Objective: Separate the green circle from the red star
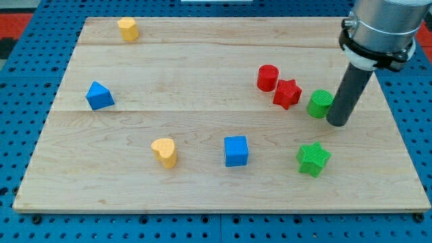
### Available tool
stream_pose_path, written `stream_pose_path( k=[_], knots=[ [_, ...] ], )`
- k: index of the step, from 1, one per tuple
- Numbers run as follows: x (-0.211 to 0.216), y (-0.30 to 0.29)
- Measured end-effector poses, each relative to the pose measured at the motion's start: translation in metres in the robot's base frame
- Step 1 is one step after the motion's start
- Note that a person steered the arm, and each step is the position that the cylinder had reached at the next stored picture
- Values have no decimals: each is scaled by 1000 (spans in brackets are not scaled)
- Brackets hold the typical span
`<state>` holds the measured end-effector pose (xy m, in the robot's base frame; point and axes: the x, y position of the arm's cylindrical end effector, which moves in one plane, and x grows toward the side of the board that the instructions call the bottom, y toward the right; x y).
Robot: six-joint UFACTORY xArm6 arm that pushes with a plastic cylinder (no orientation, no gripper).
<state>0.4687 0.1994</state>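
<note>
Tabletop (202, 196): pale wooden board on a blue perforated base; nine entries, listed from the view's bottom to its top.

1. Green star (313, 159): lower right, alone, below the green circle and well apart from it.
2. Blue cube (236, 150): lower middle, between the yellow heart and the green star.
3. Yellow heart (164, 152): lower left of middle, near the blue cube but not touching it.
4. Tool: a straight dark rod with no jaws, so nothing opens or closes and nothing is held. My tip (339, 123) rests on the tabletop just at the view's right of the green circle, touching it or very nearly; contact cannot be settled from this angle.
5. Green circle (320, 104): right of middle, just beside the red star on its right, a narrow gap showing between them.
6. Blue triangle (99, 96): far left, well apart from all else.
7. Red star (287, 93): between the red circle and the green circle, touching or nearly touching the red one.
8. Red circle (268, 77): up and to the left of the red star.
9. Yellow block (127, 29): top left, near the board's far edge; exact shape not clear.
</note>
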Motion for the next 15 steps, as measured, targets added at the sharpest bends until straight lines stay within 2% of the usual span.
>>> stream_pose_path(
  k=[1, 2, 3, 4, 5, 6, 7, 8, 9, 10, 11, 12, 13, 14, 15],
  knots=[
    [-41, -7],
    [-53, 3],
    [-51, 5],
    [-21, 11],
    [-68, 3],
    [-95, 18],
    [-59, 57],
    [-19, 47],
    [-30, 14],
    [-66, -2],
    [-14, 37],
    [-16, -14],
    [-42, -20],
    [-107, -17],
    [-104, 8]
  ],
)
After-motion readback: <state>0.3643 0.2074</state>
